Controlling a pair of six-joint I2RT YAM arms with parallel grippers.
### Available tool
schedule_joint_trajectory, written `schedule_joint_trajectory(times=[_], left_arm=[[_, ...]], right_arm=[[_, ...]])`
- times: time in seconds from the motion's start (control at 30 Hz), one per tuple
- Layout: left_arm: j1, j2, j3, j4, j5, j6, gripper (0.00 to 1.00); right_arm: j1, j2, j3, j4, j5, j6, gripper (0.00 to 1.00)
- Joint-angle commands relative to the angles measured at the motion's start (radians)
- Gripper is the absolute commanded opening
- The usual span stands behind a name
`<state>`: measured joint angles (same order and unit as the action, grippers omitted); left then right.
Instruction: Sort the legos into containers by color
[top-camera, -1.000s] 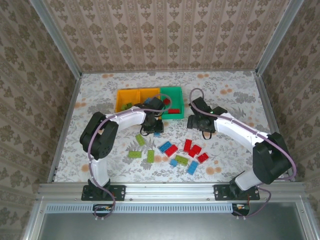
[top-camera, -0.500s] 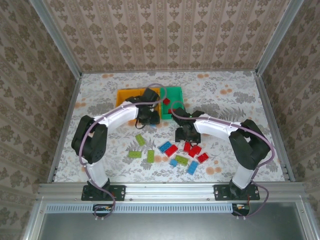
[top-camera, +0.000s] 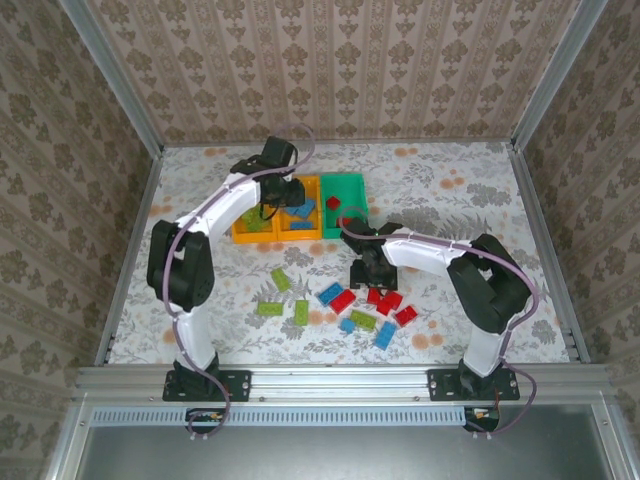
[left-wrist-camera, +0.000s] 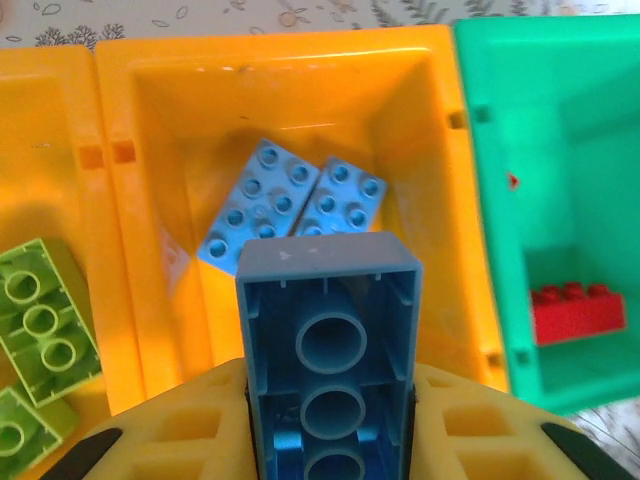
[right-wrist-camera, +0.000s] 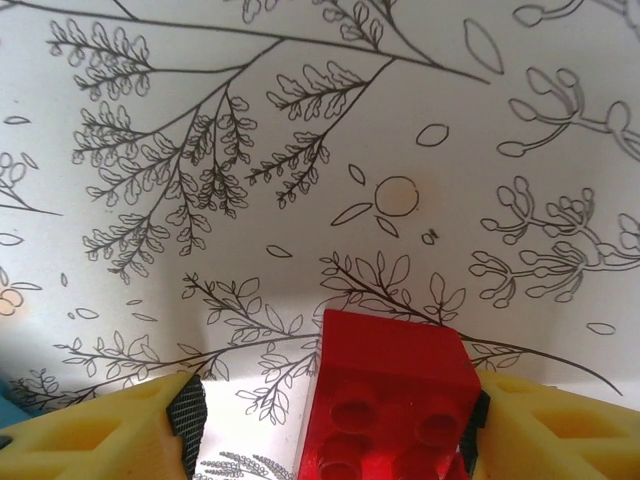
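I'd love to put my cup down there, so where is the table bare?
Bare table lies right of the green bin, up to the right wall, and in the near left corner beside the left arm. It is crowded in the middle, where loose bricks lie between the bins and the near edge.

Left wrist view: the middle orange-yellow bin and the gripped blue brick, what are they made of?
Orange-yellow bin: likely moulded plastic, smooth and semi-glossy; soft highlights on its walls. Blue brick: likely hard plastic, satin; hollow underside with moulded tubes.
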<state>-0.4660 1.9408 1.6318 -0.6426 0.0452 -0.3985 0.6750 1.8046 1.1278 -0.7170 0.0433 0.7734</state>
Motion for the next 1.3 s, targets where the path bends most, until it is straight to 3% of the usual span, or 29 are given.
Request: schedule_joint_trajectory(times=[0.0, 0.17, 0.27, 0.4, 0.6, 0.67, 0.87, 1.13, 1.27], left_arm=[[0.003, 0.054, 0.057, 0.001, 0.006, 0.048, 0.32], [0.036, 0.110, 0.094, 0.013, 0.013, 0.050, 0.37], [0.039, 0.121, 0.096, 0.015, 0.014, 0.045, 0.45], [0.037, 0.084, 0.050, 0.043, 0.031, 0.029, 0.61], [0.031, -0.030, -0.046, 0.080, 0.035, 0.012, 0.86], [0.027, -0.073, -0.087, 0.097, 0.040, 0.007, 0.99], [0.015, -0.216, -0.254, 0.156, 0.057, 0.003, 1.00], [-0.038, -0.365, -0.494, 0.208, 0.058, 0.057, 1.00], [-0.058, -0.389, -0.553, 0.157, -0.007, 0.040, 1.00]], right_arm=[[0.007, 0.025, 0.032, -0.053, -0.022, 0.031, 0.68], [0.006, 0.037, 0.049, -0.053, -0.012, 0.038, 0.60], [0.008, 0.043, 0.070, -0.059, 0.001, 0.038, 0.50], [0.007, 0.029, 0.094, -0.056, 0.033, 0.038, 0.42], [0.002, -0.026, 0.168, -0.030, 0.092, -0.001, 0.36], [-0.008, -0.031, 0.207, -0.020, 0.111, -0.023, 0.35], [-0.102, -0.014, 0.287, 0.120, 0.081, -0.057, 0.34], [-0.195, 0.133, 0.465, 0.195, 0.060, -0.086, 0.34], [-0.213, 0.211, 0.558, 0.214, 0.037, -0.085, 0.35]])
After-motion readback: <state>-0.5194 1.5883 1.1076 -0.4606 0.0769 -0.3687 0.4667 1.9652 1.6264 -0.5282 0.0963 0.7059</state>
